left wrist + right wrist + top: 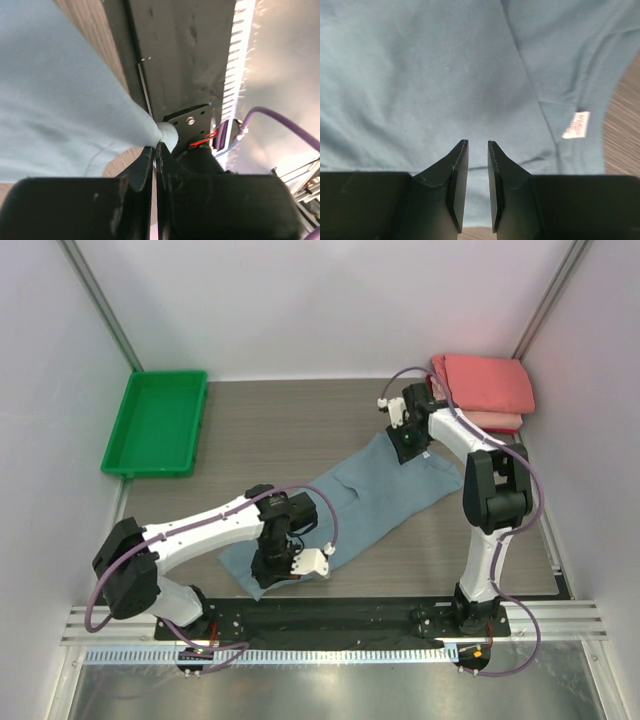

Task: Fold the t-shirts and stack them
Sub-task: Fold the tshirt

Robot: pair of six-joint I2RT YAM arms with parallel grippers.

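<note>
The blue-grey t-shirt [375,495] lies mid-table, its long axis running near-left to far-right, with the left gripper [155,146] clamped on its near-left corner and the right gripper [477,145] over the far-right end, jaws almost together, any hold on cloth unclear.

The top camera sits high over the near edge of the table [300,420] and looks down on its whole surface, with the blue-grey shirt [385,490] near mid-frame. The left wrist camera looks along its own fingers [142,172], very close to the shirt's near corner, facing the black plate [175,60] just beyond that corner. The right wrist camera looks down at close range on the shirt's far end beside its white label [576,125]; all three views share this shirt.
</note>
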